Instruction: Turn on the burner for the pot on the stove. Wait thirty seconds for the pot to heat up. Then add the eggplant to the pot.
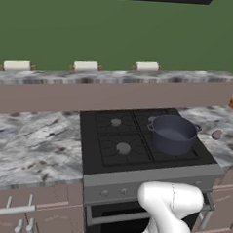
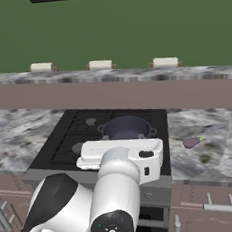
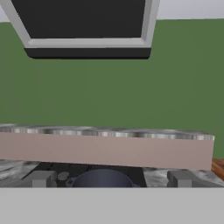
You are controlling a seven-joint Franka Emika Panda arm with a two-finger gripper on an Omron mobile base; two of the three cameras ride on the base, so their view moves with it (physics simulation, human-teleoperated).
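Pot [image 1: 172, 134] sits on the stove [image 1: 111, 152], on the front-right burner as I see it from the left base cam; in the right base cam the pot [image 2: 127, 128] is partly behind my own gripper. Looks empty inside, as far as I can tell. No flame or glow visible under it, so I judge the burner's not on yet, but the render may not show that anyway.

Eggplant [image 1: 216, 135] lies on the marble counter [image 1: 33, 147] just right of the stove, apart from the pot, untouched. In the right base cam the eggplant [image 2: 191, 142] is a small purple lump w/ a bit of green at one end.

So: nothing done yet by my read. Left to do: turn the knob, wait, then pick the eggplant and drop it in. Knobs [image 1: 123, 191] are on the grey front panel, small; which one maps to the pot's burner I can't tell from here.

Arm pose: hand is raised in front of the stove, held roughly level, pointing fwd at the back wall. Hand cam looks over the pot rim [image 3: 103, 178] toward the ledge [image 3: 105, 148] and hood [image 3: 85, 26]. Gripper [image 3: 109, 179] fingers [image 3: 41, 178] are spread wide, holding nothing.
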